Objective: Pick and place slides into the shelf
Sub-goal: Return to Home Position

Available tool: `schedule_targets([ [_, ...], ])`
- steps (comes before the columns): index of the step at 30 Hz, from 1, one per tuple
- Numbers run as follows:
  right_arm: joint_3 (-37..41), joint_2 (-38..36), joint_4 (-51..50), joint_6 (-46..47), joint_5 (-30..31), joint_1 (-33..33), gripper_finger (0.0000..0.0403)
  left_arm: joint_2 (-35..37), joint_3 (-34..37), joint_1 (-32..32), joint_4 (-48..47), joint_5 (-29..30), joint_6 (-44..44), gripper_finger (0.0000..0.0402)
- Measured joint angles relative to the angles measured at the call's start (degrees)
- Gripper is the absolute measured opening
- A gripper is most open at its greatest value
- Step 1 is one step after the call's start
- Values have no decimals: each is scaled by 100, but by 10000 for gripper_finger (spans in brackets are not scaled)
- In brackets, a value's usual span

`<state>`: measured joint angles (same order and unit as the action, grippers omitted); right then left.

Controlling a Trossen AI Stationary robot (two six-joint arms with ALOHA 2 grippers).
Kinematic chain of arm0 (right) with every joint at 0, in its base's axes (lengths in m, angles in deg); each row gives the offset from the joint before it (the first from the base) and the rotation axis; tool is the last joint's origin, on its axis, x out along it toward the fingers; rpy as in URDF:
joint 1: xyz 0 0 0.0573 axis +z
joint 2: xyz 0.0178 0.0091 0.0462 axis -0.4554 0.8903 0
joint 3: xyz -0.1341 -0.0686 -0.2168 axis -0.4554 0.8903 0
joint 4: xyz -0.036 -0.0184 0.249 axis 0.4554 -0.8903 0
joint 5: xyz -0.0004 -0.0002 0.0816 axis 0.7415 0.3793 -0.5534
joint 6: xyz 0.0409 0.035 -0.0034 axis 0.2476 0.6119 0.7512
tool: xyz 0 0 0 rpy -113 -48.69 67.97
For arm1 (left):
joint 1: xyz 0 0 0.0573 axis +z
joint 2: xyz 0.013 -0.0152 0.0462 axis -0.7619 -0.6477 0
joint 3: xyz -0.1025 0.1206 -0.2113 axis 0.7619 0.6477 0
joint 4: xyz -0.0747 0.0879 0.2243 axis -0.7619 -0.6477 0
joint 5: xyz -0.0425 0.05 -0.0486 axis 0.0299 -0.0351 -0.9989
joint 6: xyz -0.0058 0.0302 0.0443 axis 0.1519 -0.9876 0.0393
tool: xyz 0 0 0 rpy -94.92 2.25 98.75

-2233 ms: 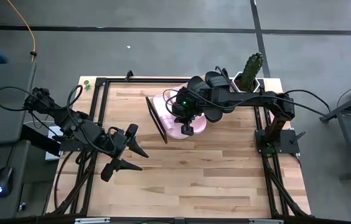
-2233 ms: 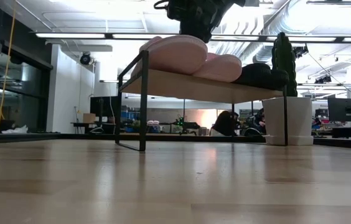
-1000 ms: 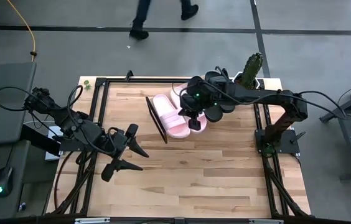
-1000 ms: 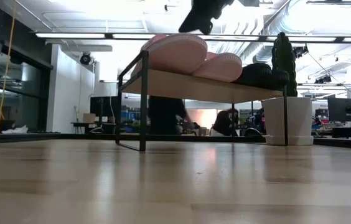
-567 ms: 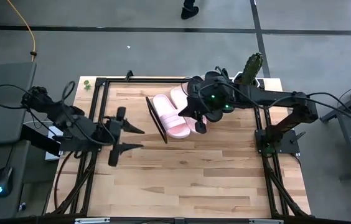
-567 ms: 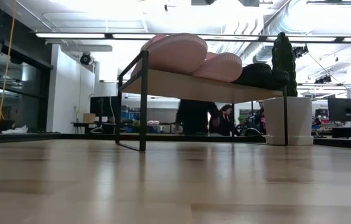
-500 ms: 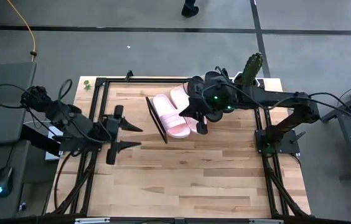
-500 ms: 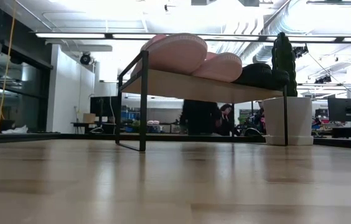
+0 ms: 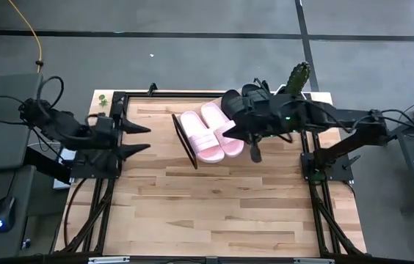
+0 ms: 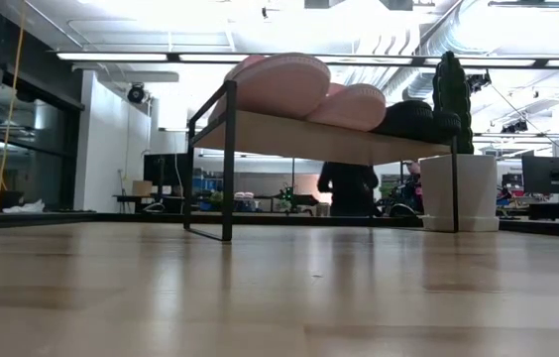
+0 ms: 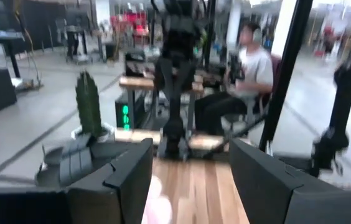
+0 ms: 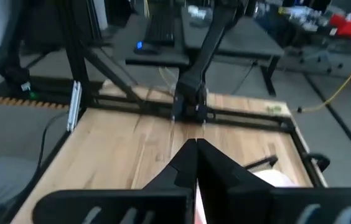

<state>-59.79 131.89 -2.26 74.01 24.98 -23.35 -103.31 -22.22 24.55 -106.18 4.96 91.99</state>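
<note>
Wooden table [image 9: 214, 209]: shelved slides [image 9: 211, 136] lie below pinched-together right tool [image 9: 256, 155]; left tool [image 9: 145, 138] spread apart.

Green cactus in white hexagonal pot [image 9: 295, 79] at far right corner of light wood table [image 9: 214, 213]. Dark-clothed person [image 10: 349, 188] stands beyond.

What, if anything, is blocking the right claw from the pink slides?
Nothing visible is. The right gripper hangs well above the pink slides, which already lie on the shelf. From above, no bare table shows between them.
</note>
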Motion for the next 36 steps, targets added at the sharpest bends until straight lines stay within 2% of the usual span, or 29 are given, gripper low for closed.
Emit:
schedule_targets([
  [5,-2,-323,296,13,125,238,0,113,-202,0,369,57,-80,200],
  [13,-2,-818,589,-7,294,538,0,-251,-1252,64,-259,132,-102,200],
  [20,-2,-1183,310,-55,725,860,0,-837,-2177,1015,-1599,-8,80,200],
  [22,-2,-1247,243,-88,837,952,0,-995,-2280,1438,-1777,-298,222,200],
  [24,-2,-1293,186,-155,988,1034,0,-1114,-2284,1882,-1725,-863,224,200],
  [28,-2,-1375,205,-202,1050,1113,0,-1363,-2284,2715,-1219,-1799,217,200],
  [36,-2,-1638,271,-306,1129,960,0,-1623,-2288,3773,-325,-3739,180,200],
])
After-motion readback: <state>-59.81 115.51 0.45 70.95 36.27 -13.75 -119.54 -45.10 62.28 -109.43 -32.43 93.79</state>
